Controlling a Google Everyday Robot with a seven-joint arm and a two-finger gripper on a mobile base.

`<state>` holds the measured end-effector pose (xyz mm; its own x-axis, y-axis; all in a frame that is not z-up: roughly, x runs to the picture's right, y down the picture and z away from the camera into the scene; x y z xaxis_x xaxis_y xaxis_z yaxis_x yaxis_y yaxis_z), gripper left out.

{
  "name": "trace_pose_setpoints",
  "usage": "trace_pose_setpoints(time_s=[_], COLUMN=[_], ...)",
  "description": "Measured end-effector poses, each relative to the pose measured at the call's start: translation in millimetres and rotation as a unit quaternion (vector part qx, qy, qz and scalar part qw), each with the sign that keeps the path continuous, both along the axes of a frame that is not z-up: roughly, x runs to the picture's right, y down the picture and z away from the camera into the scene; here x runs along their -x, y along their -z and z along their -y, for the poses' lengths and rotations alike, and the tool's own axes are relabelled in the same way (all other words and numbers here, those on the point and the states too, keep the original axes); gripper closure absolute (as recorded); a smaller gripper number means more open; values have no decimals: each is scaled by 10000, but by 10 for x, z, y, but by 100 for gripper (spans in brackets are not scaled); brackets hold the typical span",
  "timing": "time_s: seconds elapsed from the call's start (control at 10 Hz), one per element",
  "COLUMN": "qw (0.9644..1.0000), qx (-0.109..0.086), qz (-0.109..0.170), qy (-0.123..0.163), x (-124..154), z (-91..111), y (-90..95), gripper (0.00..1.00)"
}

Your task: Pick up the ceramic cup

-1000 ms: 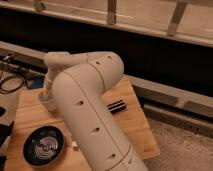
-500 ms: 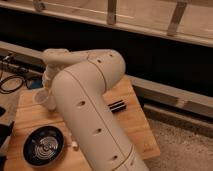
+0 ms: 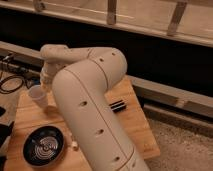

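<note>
**One cup at the far-left corner, with our claw closed on it**

We see the ceramic cup (image 3: 37, 95) held upright near the far-left corner of the wooden worktop (image 3: 135, 127), tapering down to a narrow base. Our arm (image 3: 90, 100) bends across the middle of the view, and its wrist end reaches down just beside the cup. The claw (image 3: 45, 80) sits at that end, mostly hidden behind the arm, but closed on the cup.

Nearer to us lies a dark round bowl (image 3: 44, 146), well apart from the cup, and a small dark object (image 3: 117, 105) rests to the right of the arm.

We judge the lift to be under way. To do it well, we should keep our grip on the cup and lift it steadily.
</note>
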<state>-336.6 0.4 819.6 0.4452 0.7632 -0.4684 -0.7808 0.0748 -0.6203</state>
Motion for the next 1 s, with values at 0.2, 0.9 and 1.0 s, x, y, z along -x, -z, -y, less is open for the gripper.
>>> trace_pose_setpoints(time_s=[0.2,0.9,1.0], qw=[10000,9996,9995], qx=[-11,-94,-99], qz=[73,281,307], qy=[-1,-18,-12], x=[37,91,108], z=[34,232,245], y=[39,276,301], gripper=[83,83,83])
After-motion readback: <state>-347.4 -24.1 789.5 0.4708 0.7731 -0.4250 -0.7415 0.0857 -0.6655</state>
